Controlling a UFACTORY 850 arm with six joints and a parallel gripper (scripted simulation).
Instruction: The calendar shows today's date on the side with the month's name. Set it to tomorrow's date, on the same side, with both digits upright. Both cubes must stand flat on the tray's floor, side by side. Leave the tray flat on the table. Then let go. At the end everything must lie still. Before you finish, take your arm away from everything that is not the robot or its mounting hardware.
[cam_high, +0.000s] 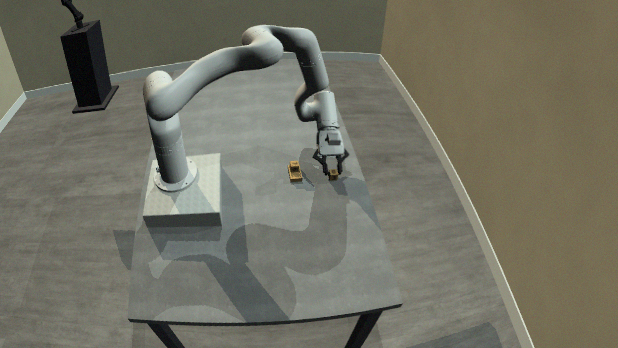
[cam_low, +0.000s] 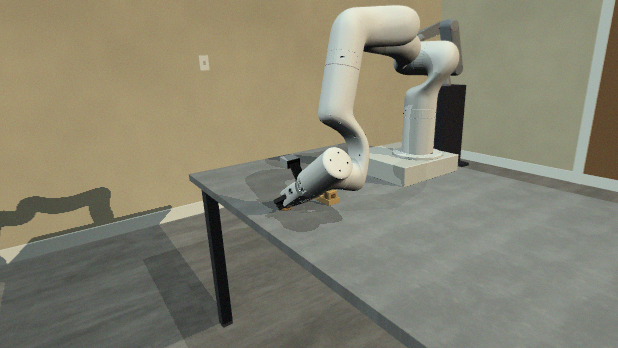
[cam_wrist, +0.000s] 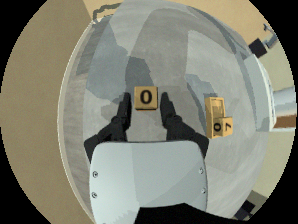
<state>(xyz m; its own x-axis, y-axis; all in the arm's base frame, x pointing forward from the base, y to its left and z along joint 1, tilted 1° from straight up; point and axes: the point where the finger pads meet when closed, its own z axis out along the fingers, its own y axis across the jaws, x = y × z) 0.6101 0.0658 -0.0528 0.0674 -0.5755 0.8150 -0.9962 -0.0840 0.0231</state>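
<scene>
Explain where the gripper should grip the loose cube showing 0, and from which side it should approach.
Grip the loose cube on its two opposite side faces, coming down from above. It stands flat on the table, apart from the tray, with nothing beside those faces. The gripper, half open and holding nothing, already straddles it, one finger on each side, so lowering and closing seems best.

a bare test room: tan walls (cam_low: 100, 100), one table (cam_high: 260, 280), floor-mounted black pedestal (cam_high: 87, 65).
</scene>
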